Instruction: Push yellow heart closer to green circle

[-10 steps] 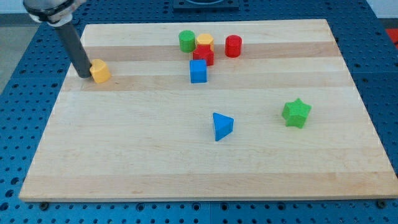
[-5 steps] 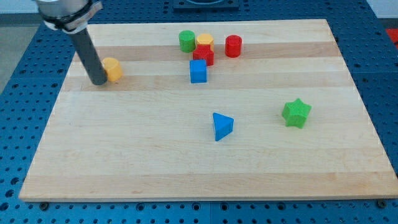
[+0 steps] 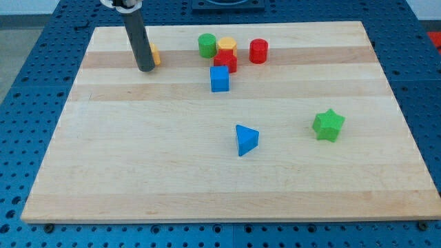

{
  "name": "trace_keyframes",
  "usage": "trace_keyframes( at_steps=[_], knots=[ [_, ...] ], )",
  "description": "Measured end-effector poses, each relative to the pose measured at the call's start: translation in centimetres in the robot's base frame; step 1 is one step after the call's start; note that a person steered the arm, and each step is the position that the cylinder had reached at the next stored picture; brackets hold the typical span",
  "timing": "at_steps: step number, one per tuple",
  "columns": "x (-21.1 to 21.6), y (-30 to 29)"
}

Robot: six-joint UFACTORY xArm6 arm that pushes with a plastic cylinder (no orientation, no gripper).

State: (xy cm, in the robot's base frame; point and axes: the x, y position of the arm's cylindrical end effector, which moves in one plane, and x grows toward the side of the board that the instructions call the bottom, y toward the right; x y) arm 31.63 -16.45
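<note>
Nearest the view's bottom lie the blue triangle and, to its right, the green star; both are well clear of the work. Farther up sits the blue cube, just below the cluster: red block, yellow block, red cylinder and, at the cluster's left end, the green circle.

My tip stands on the board at the view's upper left. The yellow heart is mostly hidden behind the rod; only its right edge shows, so contact looks likely but I cannot be sure. There is no pincer on this rig, only the rod, so nothing is clenched or released.

To do this well, I judge the push should run rightward and slightly up, with the tip kept behind the heart's left side so it does not slip off. Stop short of the circle to avoid knocking the cluster.
</note>
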Motion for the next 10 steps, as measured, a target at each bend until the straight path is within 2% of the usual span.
trace_keyframes(
  at_steps=[2,4,7,10],
  knots=[
    [-1.8,0.8],
    [-0.2,-1.5],
    [-4.1,-4.5],
    [-5.2,0.1]
  ],
)
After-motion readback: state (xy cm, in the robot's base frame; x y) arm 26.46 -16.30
